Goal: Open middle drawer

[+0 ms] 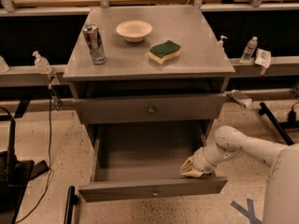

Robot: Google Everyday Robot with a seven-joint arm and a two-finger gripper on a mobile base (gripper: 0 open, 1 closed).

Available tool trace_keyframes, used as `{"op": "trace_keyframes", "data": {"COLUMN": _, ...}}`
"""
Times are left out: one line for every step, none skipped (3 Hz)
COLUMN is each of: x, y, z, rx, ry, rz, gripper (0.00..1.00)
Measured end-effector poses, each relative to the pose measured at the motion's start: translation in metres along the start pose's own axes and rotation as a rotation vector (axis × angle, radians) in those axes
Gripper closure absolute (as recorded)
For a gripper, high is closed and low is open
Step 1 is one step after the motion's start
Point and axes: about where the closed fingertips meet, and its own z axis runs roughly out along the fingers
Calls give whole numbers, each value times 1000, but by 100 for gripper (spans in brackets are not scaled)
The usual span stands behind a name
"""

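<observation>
Speckled floor (37,139) runs under a grey metal cabinet (140,64) that stands against a dark bench wall with a grey ledge (18,73) on both sides. On the cabinet top stand a can (95,43) at the left, a pale bowl (134,30) behind the middle, and a green and yellow sponge (164,51) to the right of the bowl, all apart from one another. Below the top, the upper drawer (117,110) shows its flat front with a small round knob (151,109). Beneath it the middle drawer (117,190) is pulled far out toward the camera, its bare grey inside in full view and its front panel lowest in the picture. The white arm (243,146) reaches in from the lower right, and the gripper (190,168) sits at the drawer's right front corner, just behind the front panel and touching or nearly touching it. The gripper is partly open. A pump bottle (41,62) stands on the left ledge and a water bottle (248,49) on the right one. Black cables (49,125) hang at the left, and blue tape (245,209) marks the floor at the lower right
</observation>
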Motion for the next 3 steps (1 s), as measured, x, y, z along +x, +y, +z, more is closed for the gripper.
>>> {"op": "trace_keyframes", "data": {"x": 0, "y": 1, "z": 2, "rx": -4, "ry": -1, "rz": 0, "gripper": 16}}
{"op": "trace_keyframes", "data": {"x": -2, "y": -1, "z": 3, "rx": -5, "ry": -1, "rz": 0, "gripper": 0}}
{"op": "trace_keyframes", "data": {"x": -2, "y": -1, "z": 3, "rx": -5, "ry": -1, "rz": 0, "gripper": 0}}
